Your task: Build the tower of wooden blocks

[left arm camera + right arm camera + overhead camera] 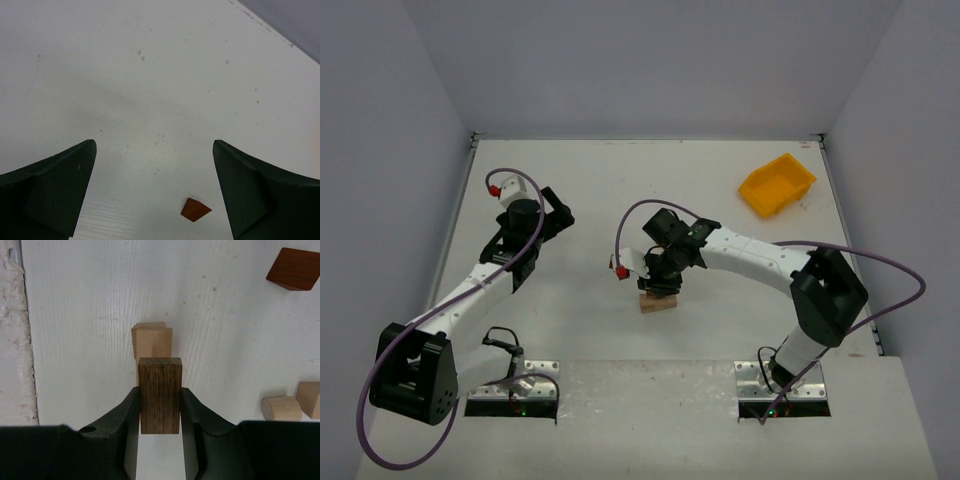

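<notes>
**Wood block tower: stock on the table and state of both grippers**

1. Right gripper (160, 407): closed on a dark brown oblong block (160, 395). One finger presses each long side, and the block stands upright between them. In the top view the right gripper (658, 278) hangs over the middle of the table (620, 180).

2. Pale tan block (152, 342): directly below the held block, resting on the table. The edge of a second pale piece shows just beyond it. Whether the dark block touches the pale one cannot be told. From above, the pale tan block (658, 303) sits just under the right gripper's fingers.

3. Reddish-brown block (295, 268): loose on the table, tilted, well apart from the pale block. The left wrist view shows the same reddish-brown block (195, 209) lying between the left fingers' line, near the lower edge.

4. Pale cylinder (281, 408): lying on its side, with another pale piece (310, 399) just beside it at the frame edge.

5. Left gripper (154, 150): jaws spread wide, holding nothing, above bare table on the left side (555, 212).

6. Yellow bin (776, 184): far right corner, well apart from the blocks.
</notes>
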